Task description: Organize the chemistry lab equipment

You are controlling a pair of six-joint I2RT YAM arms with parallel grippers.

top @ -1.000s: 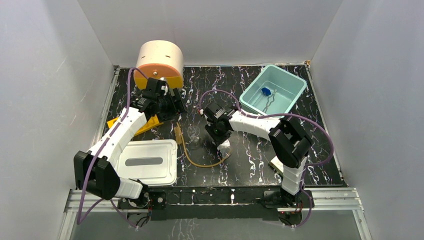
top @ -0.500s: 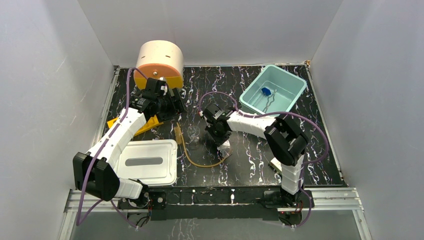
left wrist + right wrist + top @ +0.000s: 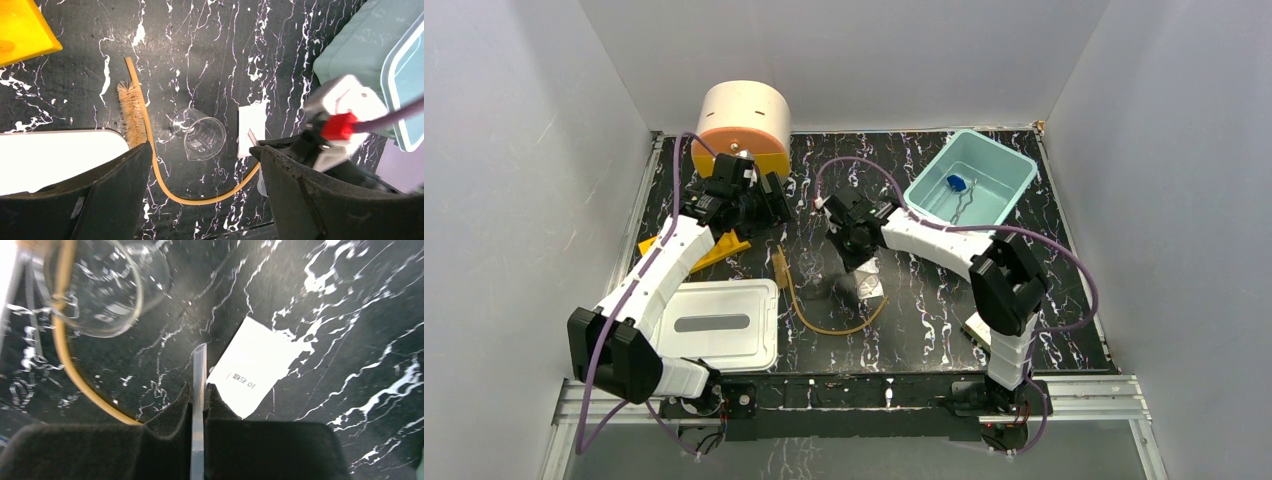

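my right gripper pinches the thin glass rod, left gripper hangs spread and empty; next i'd carry it level to the teal bin.

Bright, even overhead light, soft shadows; the white lid left of the left tool blows out; the right tool looks blurred, dark

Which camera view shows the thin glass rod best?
Right wrist: the thin glass rod shows sharply, clamped in the right gripper. Left wrist shows only its tip; from above it is too small.
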